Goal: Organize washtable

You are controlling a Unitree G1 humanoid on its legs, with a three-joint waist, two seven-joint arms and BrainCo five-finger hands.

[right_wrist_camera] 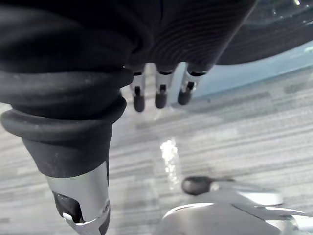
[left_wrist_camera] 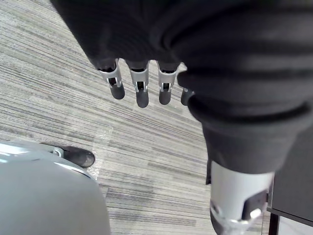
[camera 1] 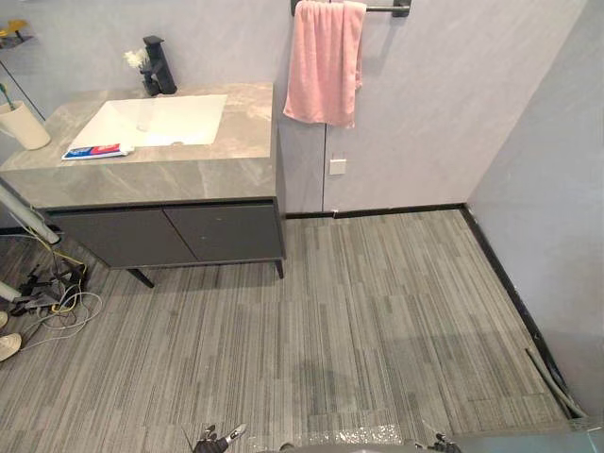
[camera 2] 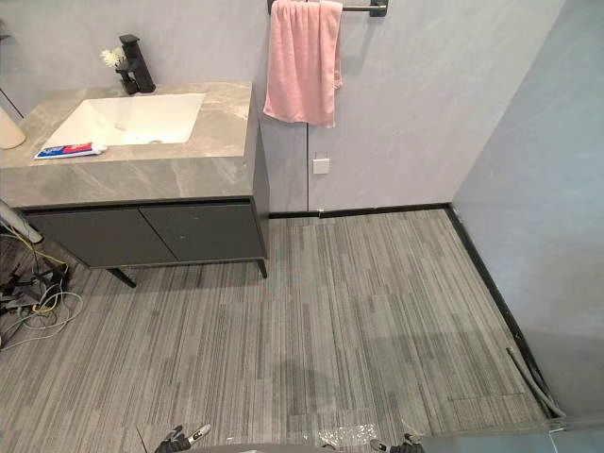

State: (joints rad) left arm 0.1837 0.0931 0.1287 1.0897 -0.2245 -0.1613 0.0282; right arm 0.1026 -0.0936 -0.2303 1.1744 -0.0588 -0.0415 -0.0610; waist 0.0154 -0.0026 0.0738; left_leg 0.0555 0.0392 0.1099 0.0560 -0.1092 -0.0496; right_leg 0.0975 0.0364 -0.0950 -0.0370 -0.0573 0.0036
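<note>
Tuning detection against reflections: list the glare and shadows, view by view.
Left eye view: a glare patch on the floor at the near edge; the sink is bright white; shadow under the cabinet. Left wrist view: a faint glint on the floor past the left hand. Right wrist view: a stronger glint past the right hand.

Head stereo pair, downward over washtable (camera 1: 189,175), floor (camera 1: 377,311)

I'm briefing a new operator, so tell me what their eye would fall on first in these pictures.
The pink towel stands out first, hanging from a black rail on the wall, right of the grey countertop. Next comes the white sink set in that countertop, a black faucet behind it and a red-and-blue tube at its front left corner. The left hand and right hand hang open over the striped floor.
</note>
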